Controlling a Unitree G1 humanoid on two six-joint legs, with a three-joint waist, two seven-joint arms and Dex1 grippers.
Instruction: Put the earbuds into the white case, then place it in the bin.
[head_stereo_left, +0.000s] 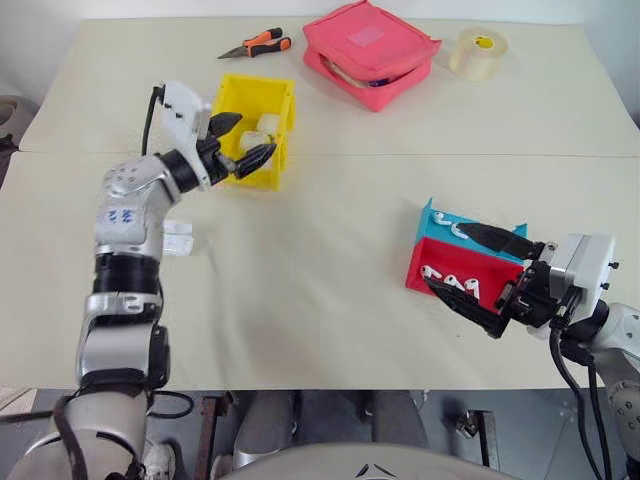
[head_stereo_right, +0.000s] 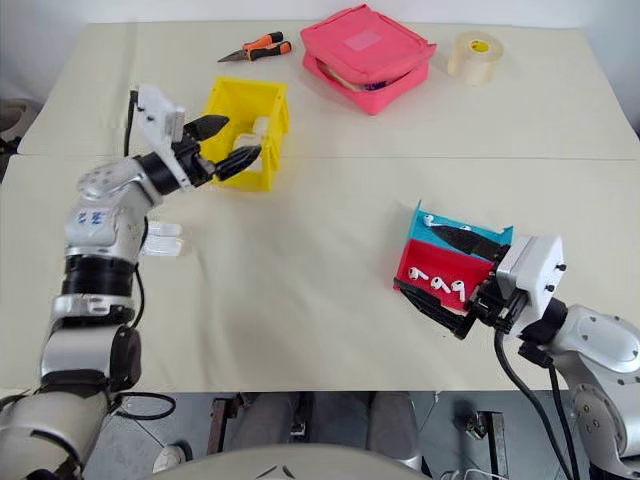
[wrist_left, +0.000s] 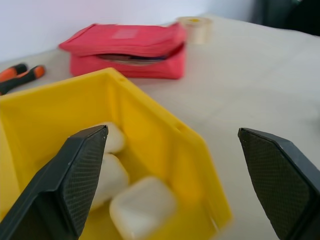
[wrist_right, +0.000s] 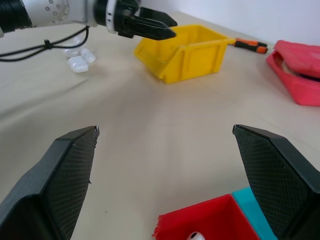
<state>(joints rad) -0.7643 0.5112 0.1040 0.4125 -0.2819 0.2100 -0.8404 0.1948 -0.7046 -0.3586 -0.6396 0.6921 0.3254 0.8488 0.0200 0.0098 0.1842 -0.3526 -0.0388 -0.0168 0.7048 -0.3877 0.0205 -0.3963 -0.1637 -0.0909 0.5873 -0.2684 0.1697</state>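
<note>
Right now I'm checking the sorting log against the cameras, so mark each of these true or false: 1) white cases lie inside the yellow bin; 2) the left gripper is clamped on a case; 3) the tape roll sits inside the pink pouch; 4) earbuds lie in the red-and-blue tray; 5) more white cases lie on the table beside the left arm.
1) True: white cases lie inside the yellow bin.
2) False: the left gripper is open and holds nothing, at the bin.
3) False: the tape roll sits on the table beside the pink pouch.
4) True: earbuds lie in the red-and-blue tray, by the open right gripper.
5) True: spare cases lie there.
</note>
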